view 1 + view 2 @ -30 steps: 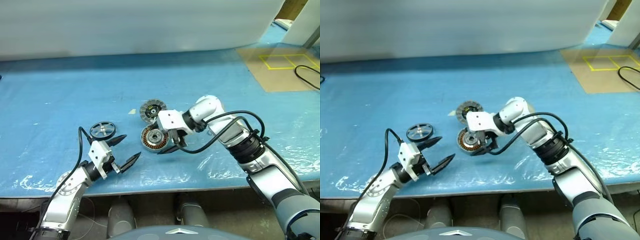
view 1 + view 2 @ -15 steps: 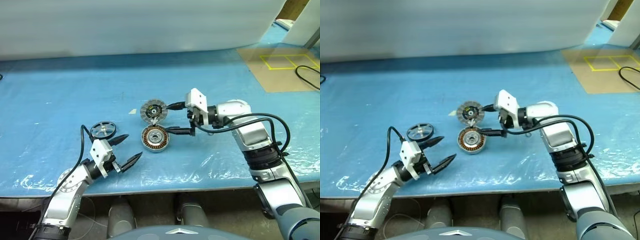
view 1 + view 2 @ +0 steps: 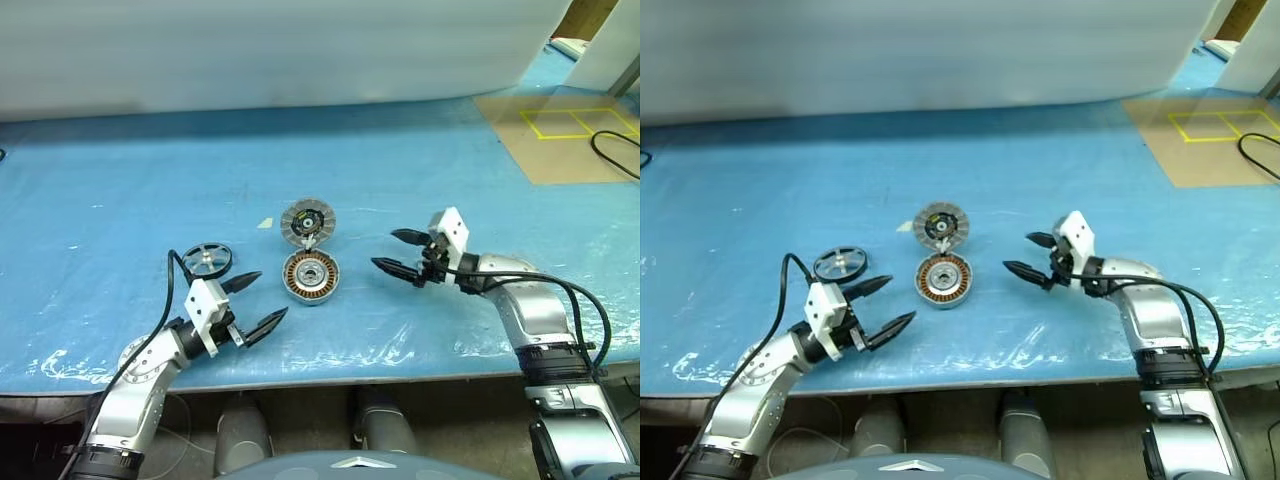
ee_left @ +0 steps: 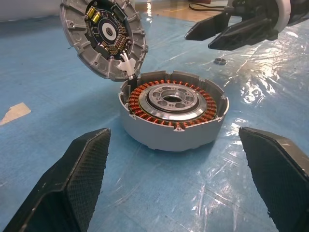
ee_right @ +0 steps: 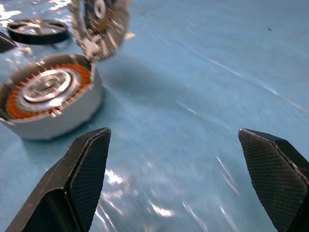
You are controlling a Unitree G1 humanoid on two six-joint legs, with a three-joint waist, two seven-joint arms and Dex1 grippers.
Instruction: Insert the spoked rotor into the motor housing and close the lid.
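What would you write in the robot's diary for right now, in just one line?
lid: open | motor housing: empty | spoked rotor: on table | left gripper: open, empty | right gripper: open, empty

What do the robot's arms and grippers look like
Both arms are silver-grey metal with black joint bands. Each ends in a white block at the wrist, with a looping black cable. The left gripper and right gripper each have two pointed black fingers with finely textured pads.

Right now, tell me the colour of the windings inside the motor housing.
Copper-orange, ringing a silver centre in the motor housing; the left wrist view shows it best.
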